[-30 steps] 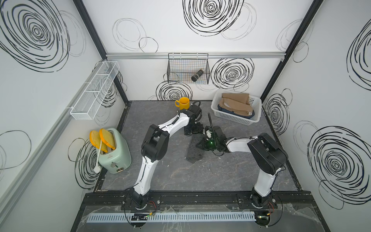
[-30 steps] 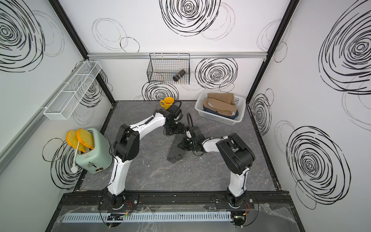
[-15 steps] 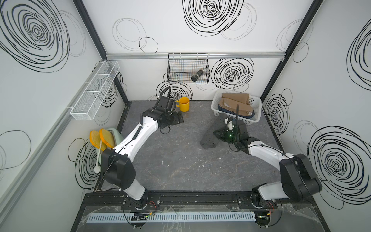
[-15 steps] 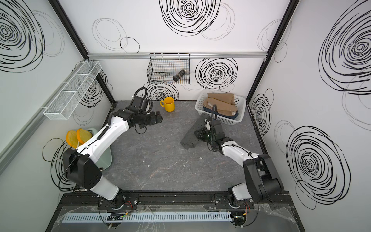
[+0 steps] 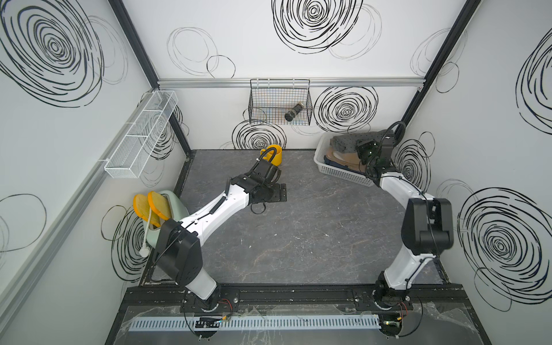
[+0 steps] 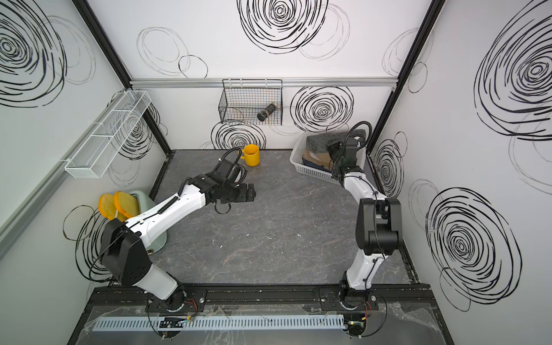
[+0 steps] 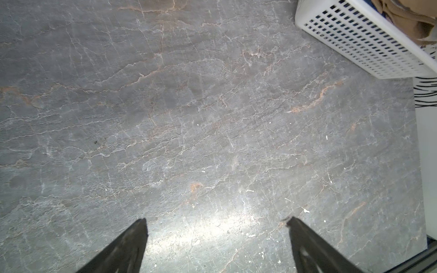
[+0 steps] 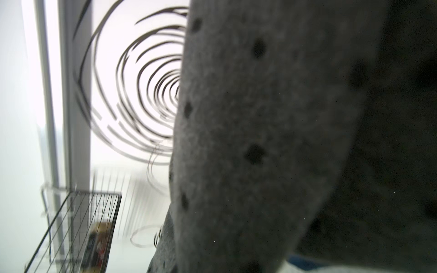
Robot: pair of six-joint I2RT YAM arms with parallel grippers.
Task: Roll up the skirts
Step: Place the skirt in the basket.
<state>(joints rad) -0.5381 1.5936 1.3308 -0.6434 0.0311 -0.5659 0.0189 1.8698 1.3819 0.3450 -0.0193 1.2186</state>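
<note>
right gripper (image 5: 360,150) has carried the grey dotted skirt (image 5: 346,141) onto the white basket (image 5: 337,172) at the far right corner of the bench (image 5: 298,239), clamped on it. left gripper (image 7: 216,221) hangs wide open, empty, over the dark veined surface; swirl-marked white walls (image 5: 493,89) surround.

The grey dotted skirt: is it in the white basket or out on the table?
In the basket: both top views show the grey dotted skirt bunched atop the tan skirt.

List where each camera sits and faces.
Top views: high in front, looking down at the table; left arm, right arm show.
Left wrist: over the table, facing down; open left gripper shows.
Right wrist: over the basket, facing the back wall past the grey dotted skirt; arm unseen.
Shared: left wrist, top views show the basket.
</note>
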